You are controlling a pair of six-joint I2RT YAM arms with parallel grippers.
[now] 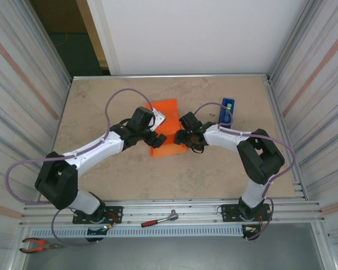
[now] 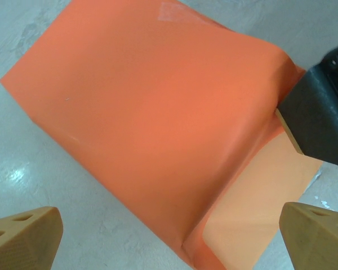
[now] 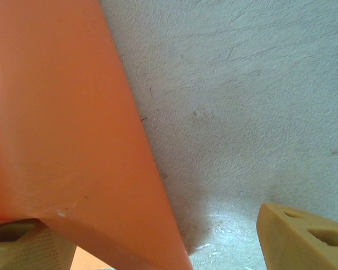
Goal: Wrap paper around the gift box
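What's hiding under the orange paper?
The orange paper bulges up with straight edges, as if draped over something boxy. Whatever is underneath is covered by the paper, so I cannot see it. Around the paper lies the table.

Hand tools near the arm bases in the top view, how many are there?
2. A red-handled tool lies on the rail between the arm bases; orange-handled pliers lie at the near left corner. More could be hidden beneath the arms.
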